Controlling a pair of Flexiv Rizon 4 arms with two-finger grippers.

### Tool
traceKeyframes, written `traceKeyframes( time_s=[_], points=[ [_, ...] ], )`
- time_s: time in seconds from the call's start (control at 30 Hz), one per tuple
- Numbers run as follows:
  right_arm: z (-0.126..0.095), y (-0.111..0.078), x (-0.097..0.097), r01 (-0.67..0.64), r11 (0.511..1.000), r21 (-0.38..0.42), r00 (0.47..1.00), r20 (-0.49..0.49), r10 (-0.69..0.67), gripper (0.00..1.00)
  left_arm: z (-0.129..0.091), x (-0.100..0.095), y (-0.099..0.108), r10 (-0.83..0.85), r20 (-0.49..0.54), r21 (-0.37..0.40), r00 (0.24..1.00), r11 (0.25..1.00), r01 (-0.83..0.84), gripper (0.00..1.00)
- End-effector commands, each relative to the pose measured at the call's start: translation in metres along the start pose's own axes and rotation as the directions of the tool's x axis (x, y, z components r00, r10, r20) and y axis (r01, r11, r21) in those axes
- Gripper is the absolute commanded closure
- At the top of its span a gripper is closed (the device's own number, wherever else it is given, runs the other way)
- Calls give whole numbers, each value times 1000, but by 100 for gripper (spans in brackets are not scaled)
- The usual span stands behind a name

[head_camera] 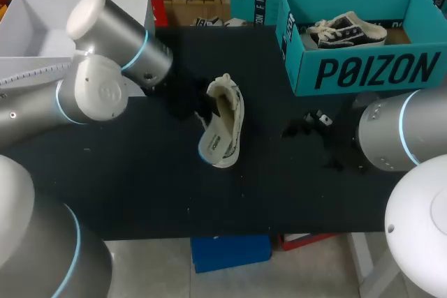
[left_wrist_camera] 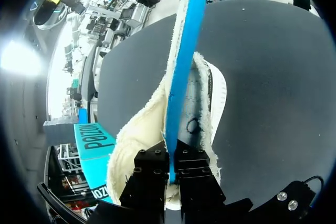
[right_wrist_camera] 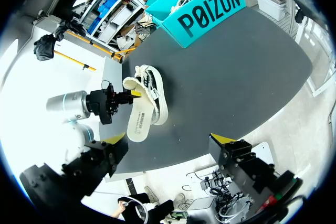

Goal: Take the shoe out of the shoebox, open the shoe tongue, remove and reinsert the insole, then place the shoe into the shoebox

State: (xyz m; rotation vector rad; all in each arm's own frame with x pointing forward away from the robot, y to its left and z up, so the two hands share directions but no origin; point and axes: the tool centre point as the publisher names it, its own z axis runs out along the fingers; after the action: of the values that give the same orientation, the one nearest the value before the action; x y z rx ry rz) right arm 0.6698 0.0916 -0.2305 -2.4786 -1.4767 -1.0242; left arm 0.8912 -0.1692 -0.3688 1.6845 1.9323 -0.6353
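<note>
**Item: insole handling, shoe out of box**

- **Location of parts.** The shoe is found near the middle of the black desk, well apart from the teal shoebox. A second shoe is seen lying inside the box.
- **Insole.** The insole is held on edge, with its blue underside towards the left wrist camera and its fleece face turned away. It runs ahead of the fingers, alongside and partly over the open shoe. Whether its far end is seated inside the shoe cannot be told.
- **Left gripper.** It is clamped on the near end of the insole, with both fingers pressed against it from two sides.
- **Right gripper.** Its fingers are spread wide with nothing between them, and it is kept off to the side, well apart from the shoe.
- **Step judged in hand.** The insole is being removed or put back; which of the two cannot be decided from this moment.
- **Handling notes.**
  - The pinch should be kept firm and near the end, since a soft insole is likely to fold.
  - Travel is best kept along the length of the shoe, so that the fleece edge is not caught on the collar or tongue.
  - The shoe is light and unheld, so it is liable to be dragged or tipped. It may well need to be steadied by the free gripper.
  - For reinsertion, the toe end should be led in first and low, and the heel pressed flat last.
</note>
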Motion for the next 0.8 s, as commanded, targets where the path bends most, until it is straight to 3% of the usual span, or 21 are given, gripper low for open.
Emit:
traceKeyframes(
  time_s=[0.03,0.7,0.73,0.8],
  points=[
    [6,-5,3,-4,1000,-24,1000,3,4,0,10,2,1,2,14,-7,1000,1000,-2,100],
    [6,-5,3,-4,1000,-24,1000,3,4,0,14,-2,22,1,71,-98,997,995,6,100],
    [6,-5,3,-4,1000,-24,1000,3,4,0,13,-5,20,-1,84,-94,996,996,9,74],
    [6,-5,3,-4,1000,-24,1000,3,4,0,10,-9,17,-2,105,-85,995,996,11,2]
  ],
)
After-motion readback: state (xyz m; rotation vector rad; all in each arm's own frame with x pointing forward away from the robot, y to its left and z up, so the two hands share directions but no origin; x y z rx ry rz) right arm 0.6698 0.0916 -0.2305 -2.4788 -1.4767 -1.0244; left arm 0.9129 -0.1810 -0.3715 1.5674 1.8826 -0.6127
